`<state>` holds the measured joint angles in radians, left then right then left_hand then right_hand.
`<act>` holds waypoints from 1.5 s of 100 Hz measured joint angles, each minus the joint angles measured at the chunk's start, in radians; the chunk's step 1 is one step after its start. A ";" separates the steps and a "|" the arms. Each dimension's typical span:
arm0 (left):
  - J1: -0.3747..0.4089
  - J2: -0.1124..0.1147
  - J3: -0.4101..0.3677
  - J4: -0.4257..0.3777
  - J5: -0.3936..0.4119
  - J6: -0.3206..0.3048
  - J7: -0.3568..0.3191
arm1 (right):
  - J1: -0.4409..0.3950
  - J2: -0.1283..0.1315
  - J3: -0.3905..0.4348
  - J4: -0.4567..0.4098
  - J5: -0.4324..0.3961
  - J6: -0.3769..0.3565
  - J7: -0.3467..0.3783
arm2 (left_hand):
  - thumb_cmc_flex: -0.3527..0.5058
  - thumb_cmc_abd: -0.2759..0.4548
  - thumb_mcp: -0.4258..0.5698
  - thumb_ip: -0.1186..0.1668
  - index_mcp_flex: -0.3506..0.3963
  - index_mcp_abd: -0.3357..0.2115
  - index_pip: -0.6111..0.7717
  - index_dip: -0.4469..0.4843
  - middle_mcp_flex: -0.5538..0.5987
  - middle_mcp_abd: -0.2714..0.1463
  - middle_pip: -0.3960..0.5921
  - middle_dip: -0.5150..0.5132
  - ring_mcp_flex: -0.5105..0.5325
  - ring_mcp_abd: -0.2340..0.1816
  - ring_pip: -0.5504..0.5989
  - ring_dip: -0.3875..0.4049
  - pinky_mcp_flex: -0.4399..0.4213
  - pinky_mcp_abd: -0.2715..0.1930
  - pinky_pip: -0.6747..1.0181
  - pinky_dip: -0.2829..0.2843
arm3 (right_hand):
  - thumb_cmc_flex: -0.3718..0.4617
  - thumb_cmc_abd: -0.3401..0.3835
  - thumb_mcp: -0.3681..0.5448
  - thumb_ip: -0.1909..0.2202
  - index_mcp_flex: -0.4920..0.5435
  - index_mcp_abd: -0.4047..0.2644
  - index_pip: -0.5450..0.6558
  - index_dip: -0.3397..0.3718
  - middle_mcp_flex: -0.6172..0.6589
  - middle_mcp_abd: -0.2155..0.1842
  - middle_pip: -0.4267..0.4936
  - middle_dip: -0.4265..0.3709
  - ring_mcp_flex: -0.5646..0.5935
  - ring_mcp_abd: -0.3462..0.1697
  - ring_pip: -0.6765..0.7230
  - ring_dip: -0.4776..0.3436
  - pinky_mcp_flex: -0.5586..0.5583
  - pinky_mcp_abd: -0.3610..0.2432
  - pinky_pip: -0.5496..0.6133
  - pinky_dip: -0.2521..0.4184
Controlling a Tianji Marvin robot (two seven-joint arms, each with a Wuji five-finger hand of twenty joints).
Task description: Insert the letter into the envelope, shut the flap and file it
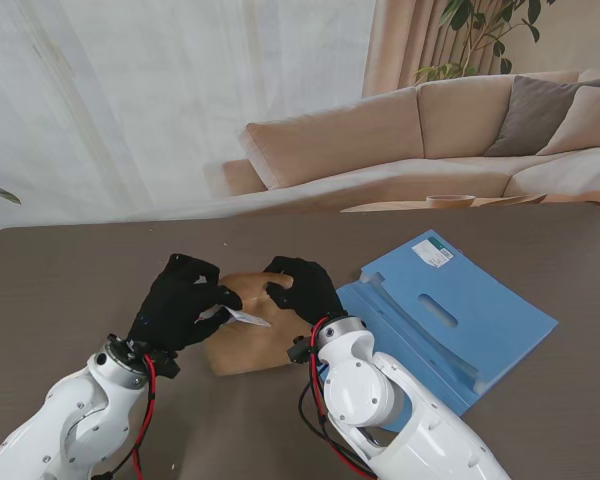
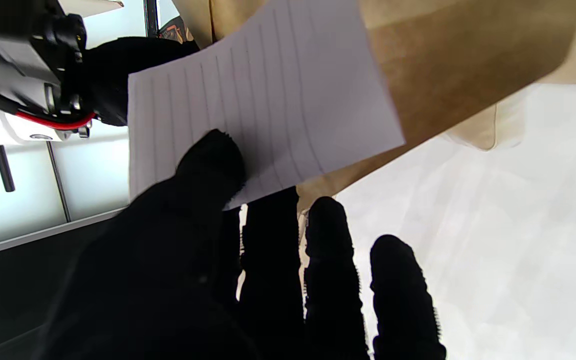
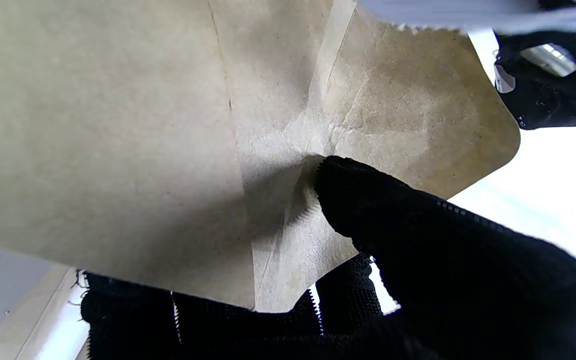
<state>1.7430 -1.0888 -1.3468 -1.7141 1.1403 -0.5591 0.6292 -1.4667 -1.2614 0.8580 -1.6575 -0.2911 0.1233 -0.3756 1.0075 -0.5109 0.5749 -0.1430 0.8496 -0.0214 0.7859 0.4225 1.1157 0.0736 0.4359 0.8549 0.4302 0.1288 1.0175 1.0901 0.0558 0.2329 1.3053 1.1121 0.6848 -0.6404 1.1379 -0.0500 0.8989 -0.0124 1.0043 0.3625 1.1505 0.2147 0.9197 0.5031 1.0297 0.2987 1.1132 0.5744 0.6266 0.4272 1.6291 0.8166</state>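
Both white arms rise from the near edge of the stand view, the black-gloved left hand [image 1: 183, 300] pinching a white lined paper letter [image 1: 242, 317] and the black-gloved right hand [image 1: 302, 288] clamped on the brown kraft paper envelope [image 1: 242, 352], which is held up above the dark brown surface [image 1: 70, 280] between them; an open blue plastic file folder [image 1: 450, 310] lies to the right. Seen from the left wrist, thumb and fingers [image 2: 213, 160] grip the letter's [image 2: 268, 100] corner while its far end is still outside, in front of the envelope. From the right wrist, a thumb [image 3: 348, 195] presses creased envelope paper [image 3: 118, 125] against fingers beneath. Both sheets look light, thin and floppy, likely to buckle; holding near edges, close to the opening, seems wisest.
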 measured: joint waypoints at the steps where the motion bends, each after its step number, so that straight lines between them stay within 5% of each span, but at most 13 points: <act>1: -0.002 0.001 0.001 0.001 0.004 0.000 0.003 | 0.000 0.000 0.000 0.000 0.000 0.000 0.000 | 0.000 0.000 0.000 0.000 0.000 0.000 0.000 0.000 0.000 0.000 0.000 0.000 0.000 -0.003 0.000 -0.002 0.000 0.000 0.000 0.000 | 0.000 0.000 0.000 0.000 0.001 0.000 0.000 0.000 0.000 0.000 0.000 0.000 0.000 0.000 0.000 0.000 0.000 0.000 0.000 0.000; 25: -0.036 0.019 0.035 0.036 0.076 0.002 0.066 | -0.001 0.000 0.001 -0.002 0.001 -0.001 0.000 | -0.013 -0.001 0.000 -0.001 0.000 -0.024 0.000 0.000 0.000 -0.016 -0.011 -0.012 0.000 -0.018 -0.004 -0.007 0.003 -0.011 0.000 -0.010 | 0.000 -0.001 0.000 0.000 0.001 0.000 0.000 0.000 0.000 0.000 0.000 0.000 0.000 0.000 0.000 0.000 0.000 0.000 0.000 0.000; 51: -0.038 0.022 0.035 0.038 0.071 0.047 0.039 | -0.005 0.000 0.003 -0.007 -0.002 0.000 -0.003 | -0.013 -0.001 0.002 -0.007 0.000 -0.024 0.000 0.000 0.000 -0.016 -0.011 -0.012 0.000 -0.018 -0.004 -0.007 0.003 -0.012 0.000 -0.011 | 0.000 -0.001 0.000 0.000 0.001 0.001 0.000 0.000 0.000 0.000 0.000 0.000 0.000 0.000 0.000 0.000 0.000 0.000 0.000 0.002; 76: -0.031 0.018 0.027 0.035 0.030 0.067 -0.013 | -0.004 0.000 0.001 -0.007 -0.001 0.002 -0.001 | -0.013 -0.001 0.002 -0.007 0.000 -0.024 0.000 0.000 0.000 -0.016 -0.011 -0.012 0.000 -0.018 -0.004 -0.008 0.003 -0.012 0.000 -0.012 | 0.000 -0.001 0.000 0.000 0.001 0.001 0.000 0.000 0.000 0.000 0.000 0.000 0.000 0.000 0.000 0.000 0.000 0.000 0.000 0.010; 90: -0.012 0.003 0.015 0.017 -0.113 0.054 -0.105 | 0.000 -0.001 0.000 -0.004 0.015 0.001 -0.001 | -0.013 -0.001 0.002 -0.007 0.000 -0.024 0.000 0.000 0.000 -0.015 -0.012 -0.012 0.000 -0.016 -0.004 -0.008 0.003 -0.012 0.000 -0.012 | 0.000 -0.001 0.000 0.000 0.001 0.001 0.000 0.000 0.000 0.000 0.000 0.000 0.000 0.000 0.000 0.000 0.006 0.000 0.000 0.010; 122: -0.003 -0.015 0.019 0.016 -0.103 0.048 -0.050 | 0.004 -0.007 0.004 0.001 0.124 -0.011 0.030 | -0.013 -0.001 0.002 -0.007 0.000 -0.024 0.000 -0.008 -0.001 -0.013 -0.012 0.004 -0.027 -0.015 0.022 -0.008 -0.003 -0.024 0.000 -0.012 | 0.000 -0.001 0.009 0.000 0.001 0.011 0.000 0.010 0.000 0.006 0.012 0.001 0.000 0.010 0.013 0.000 0.008 0.002 0.000 0.010; 137: -0.002 -0.018 0.011 0.018 -0.102 0.036 -0.040 | 0.004 -0.008 0.005 0.001 0.105 -0.009 0.027 | -0.013 -0.001 0.002 -0.007 0.000 -0.024 0.001 -0.010 -0.203 0.027 0.230 0.189 -0.139 -0.033 0.075 0.065 -0.075 -0.051 0.000 0.003 | 0.000 -0.001 0.009 0.000 0.001 0.011 0.000 0.012 0.000 0.007 0.013 0.003 0.000 0.010 0.013 0.000 0.008 0.002 0.007 0.010; 150: 0.009 -0.020 -0.010 0.000 -0.111 0.030 -0.071 | 0.004 -0.008 0.005 0.001 0.102 -0.008 0.026 | -0.012 -0.001 -0.004 -0.007 0.000 -0.024 0.001 -0.010 -0.264 0.048 0.415 0.273 -0.151 -0.033 0.098 0.145 -0.103 -0.051 -0.001 0.029 | 0.000 -0.001 0.009 0.000 0.001 0.011 0.000 0.012 0.000 0.007 0.012 0.006 0.000 0.010 0.014 0.000 0.008 0.003 0.009 0.011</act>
<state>1.7525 -1.1092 -1.3563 -1.7144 1.0294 -0.5295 0.5583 -1.4624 -1.2695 0.8634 -1.6567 -0.1892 0.1151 -0.3500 0.9955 -0.5120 0.5709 -0.1498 0.8500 -0.0456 0.7872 0.4121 0.8515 0.1221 0.8505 1.1279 0.2796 0.0958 1.1159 1.2355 -0.0475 0.1815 1.3047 1.1413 0.6848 -0.6418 1.1474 -0.0500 0.9002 -0.0015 1.0044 0.3746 1.1505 0.2220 0.9322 0.5089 1.0301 0.3091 1.1269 0.5745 0.6348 0.4299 1.6380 0.8271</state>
